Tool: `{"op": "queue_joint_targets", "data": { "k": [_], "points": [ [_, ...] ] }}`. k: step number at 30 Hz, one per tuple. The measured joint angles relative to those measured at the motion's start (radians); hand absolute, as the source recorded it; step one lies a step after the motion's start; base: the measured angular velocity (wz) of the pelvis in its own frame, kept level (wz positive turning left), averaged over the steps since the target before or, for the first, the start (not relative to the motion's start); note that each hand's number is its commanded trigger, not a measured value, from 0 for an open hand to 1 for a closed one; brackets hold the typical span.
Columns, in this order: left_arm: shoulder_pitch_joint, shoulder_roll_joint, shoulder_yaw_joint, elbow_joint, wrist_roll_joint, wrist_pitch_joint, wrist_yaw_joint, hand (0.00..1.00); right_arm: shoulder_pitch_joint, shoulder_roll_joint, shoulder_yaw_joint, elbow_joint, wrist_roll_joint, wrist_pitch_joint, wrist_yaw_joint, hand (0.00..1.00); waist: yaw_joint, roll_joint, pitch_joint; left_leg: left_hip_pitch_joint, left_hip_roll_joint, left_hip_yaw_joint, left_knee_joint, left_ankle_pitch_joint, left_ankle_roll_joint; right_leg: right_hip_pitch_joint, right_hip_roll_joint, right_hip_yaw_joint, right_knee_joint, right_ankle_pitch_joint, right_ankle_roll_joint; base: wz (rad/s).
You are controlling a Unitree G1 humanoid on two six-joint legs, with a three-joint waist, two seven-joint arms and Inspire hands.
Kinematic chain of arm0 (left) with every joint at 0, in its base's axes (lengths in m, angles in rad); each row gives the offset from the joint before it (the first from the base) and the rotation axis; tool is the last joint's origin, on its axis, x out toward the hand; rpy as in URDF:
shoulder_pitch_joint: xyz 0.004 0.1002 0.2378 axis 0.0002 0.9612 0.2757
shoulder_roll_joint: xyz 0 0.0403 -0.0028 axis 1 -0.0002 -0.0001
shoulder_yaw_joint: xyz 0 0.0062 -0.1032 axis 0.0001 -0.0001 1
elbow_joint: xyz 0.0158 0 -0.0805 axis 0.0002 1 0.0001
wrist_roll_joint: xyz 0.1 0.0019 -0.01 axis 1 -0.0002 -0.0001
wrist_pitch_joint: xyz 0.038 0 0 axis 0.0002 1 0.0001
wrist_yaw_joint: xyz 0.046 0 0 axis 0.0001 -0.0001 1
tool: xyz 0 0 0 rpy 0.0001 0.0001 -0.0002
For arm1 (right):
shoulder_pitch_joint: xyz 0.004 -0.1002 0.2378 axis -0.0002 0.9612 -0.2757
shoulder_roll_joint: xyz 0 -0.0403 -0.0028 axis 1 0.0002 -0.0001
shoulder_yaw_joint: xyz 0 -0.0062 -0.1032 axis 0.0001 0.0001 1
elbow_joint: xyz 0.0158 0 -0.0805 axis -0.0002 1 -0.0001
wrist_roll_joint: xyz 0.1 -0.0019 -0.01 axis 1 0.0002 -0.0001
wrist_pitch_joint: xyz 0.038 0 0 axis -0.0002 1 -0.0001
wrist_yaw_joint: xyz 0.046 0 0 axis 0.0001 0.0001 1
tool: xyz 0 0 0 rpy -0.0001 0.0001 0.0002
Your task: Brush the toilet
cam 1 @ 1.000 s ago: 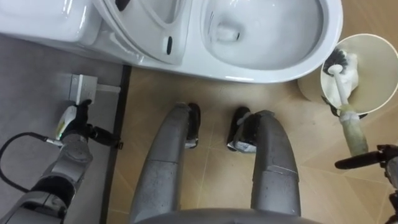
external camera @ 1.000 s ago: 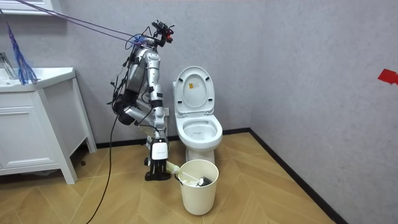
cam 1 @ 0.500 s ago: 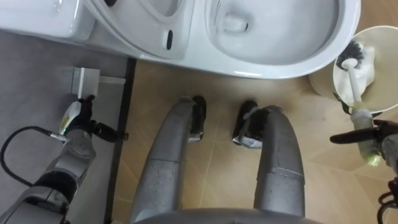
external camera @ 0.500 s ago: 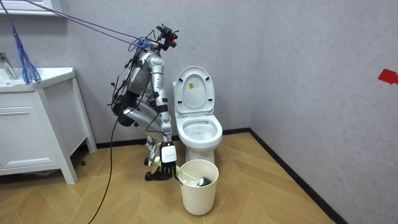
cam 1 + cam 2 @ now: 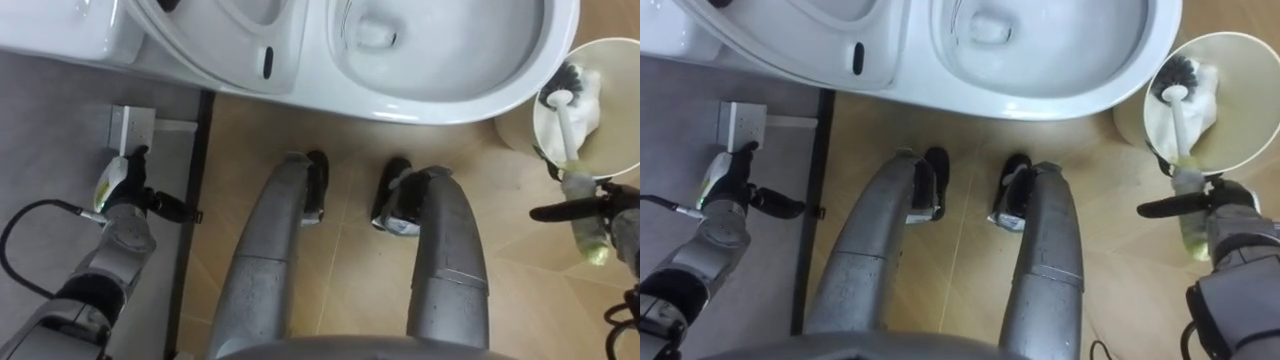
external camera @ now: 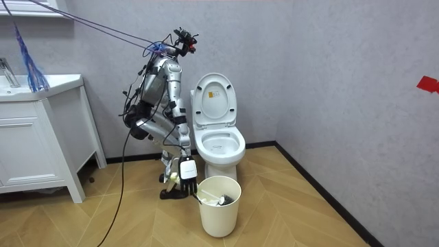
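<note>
We see one toilet brush [image 5: 1181, 140]. Its bristly head sits down in one round white bucket [image 5: 1245, 95], next to something white and crumpled. Its stick leans out over the rim. The right hand [image 5: 1230, 232] is at the stick, with the thumb lying across it. We cannot tell if the fingers close round it. The bucket stands on the floor [image 5: 350, 140], just beside one white toilet [image 5: 440, 70] with its lid up. The robot bends over at the side of the toilet. Its left hand [image 5: 113, 185] hangs at its side, fingers loose, holding nothing.
</note>
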Motion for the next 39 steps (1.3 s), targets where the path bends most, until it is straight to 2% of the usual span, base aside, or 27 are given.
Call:
{"op": "queue_joint_targets", "data": {
  "k": [1,2,3,4,5,6,14,19,27,39],
  "points": [
    [0.000,0.000,0.000,0.000,0.000,0.000,0.000,0.00,0.000,0.000,0.000,0.000,0.002,0.000,0.001,0.06,0.000,0.000,0.0000,-0.001,0.000,0.000,0.000,0.000,0.000,-0.001,0.000,0.000,-0.001,0.000,0.000,0.00],
    [0.000,0.000,0.000,0.000,0.000,0.000,0.000,0.00,0.000,0.000,0.000,0.000,0.003,0.000,0.003,0.34,0.000,0.000,0.0000,-0.002,0.000,0.000,0.000,0.000,0.000,-0.003,0.000,-0.001,-0.001,0.000,0.000,0.00],
    [0.000,0.001,0.000,0.001,0.000,0.000,0.000,0.00,0.000,0.000,0.001,0.001,0.004,0.000,0.008,0.54,-0.001,0.000,0.0000,-0.005,0.000,0.000,0.000,0.000,0.000,-0.005,0.000,-0.001,-0.002,0.000,0.000,0.00],
    [0.000,0.001,0.000,0.002,0.000,-0.001,0.000,0.00,0.001,0.000,0.001,0.001,0.007,0.000,0.014,0.62,-0.002,0.000,0.0000,-0.007,0.001,0.000,0.000,0.000,0.000,-0.007,0.000,-0.002,-0.002,0.000,0.000,0.00],
    [0.000,0.001,0.000,0.002,0.000,-0.001,0.000,0.00,0.002,0.000,0.002,0.001,0.008,0.000,0.019,0.78,-0.003,0.000,0.0000,-0.008,0.000,0.000,0.000,0.000,0.000,-0.008,-0.001,-0.002,-0.002,0.000,0.000,0.00],
    [0.000,0.001,0.000,0.002,0.001,0.000,0.000,0.00,0.004,0.000,0.002,0.002,0.010,0.000,0.023,1.00,-0.004,0.000,0.0000,-0.010,0.000,0.000,0.000,0.000,0.000,-0.010,-0.001,-0.003,-0.002,0.000,0.000,0.00],
    [-0.007,0.003,0.001,0.019,0.001,0.015,-0.016,0.00,0.006,-0.001,0.019,0.004,-0.001,0.012,0.073,1.00,-0.012,0.001,-0.0008,-0.013,0.000,-0.002,-0.001,-0.002,0.001,-0.011,-0.001,-0.004,-0.006,0.000,-0.001,0.00],
    [-0.011,0.003,0.001,0.019,0.001,0.025,-0.048,0.00,0.007,-0.004,0.043,0.044,-0.002,0.045,0.099,1.00,-0.001,0.004,-0.0013,-0.013,0.002,0.000,-0.001,-0.003,0.003,-0.011,0.000,-0.004,-0.009,0.000,0.000,0.00],
    [-0.027,0.003,-0.001,0.022,-0.022,0.029,-0.072,0.00,0.004,-0.018,0.077,0.042,-0.004,0.041,0.138,1.00,0.024,0.012,-0.0009,-0.013,0.001,0.001,-0.006,-0.003,0.003,-0.011,-0.003,-0.004,-0.010,0.000,0.000,0.00],
    [-0.028,0.003,-0.001,0.041,-0.046,0.038,-0.073,0.00,0.003,-0.022,0.088,0.043,-0.004,0.041,0.139,1.00,0.028,0.013,-0.0007,-0.013,0.000,0.000,-0.011,0.000,0.008,-0.011,-0.002,-0.006,-0.016,0.000,0.000,0.00]
  ]
}}
